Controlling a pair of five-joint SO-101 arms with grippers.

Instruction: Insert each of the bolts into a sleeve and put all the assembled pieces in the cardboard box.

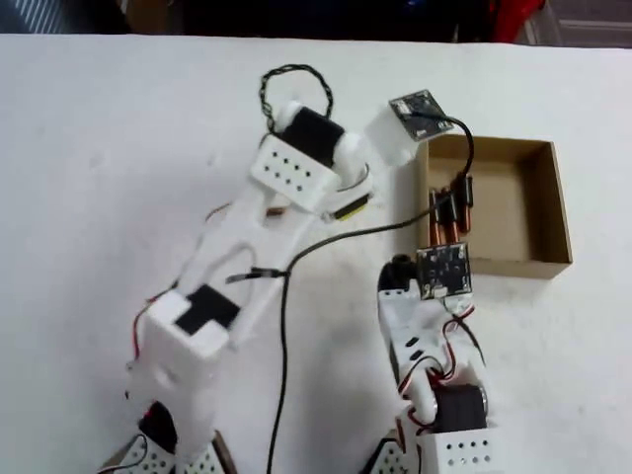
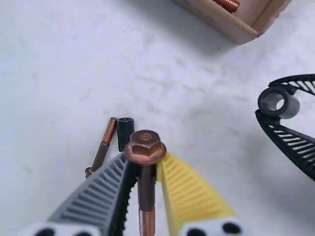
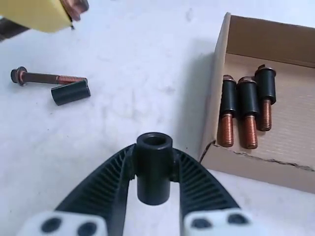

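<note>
Clamps a bolt (image 2: 146, 196) in the left gripper (image 2: 144, 161), a sleeve (image 3: 153, 169) in the right gripper (image 3: 153, 150), bore exposed, ready for joining.

A white table (image 1: 89, 148) is spread across the high view, its surface matt and faintly smudged. It is lit evenly, and only soft shadows are cast on it. Beyond its far edge a dark strip of room is seen, where a red object (image 1: 513, 18), a pale slatted shape (image 1: 39, 14) and a grey panel (image 1: 592, 20) are glimpsed.
</note>
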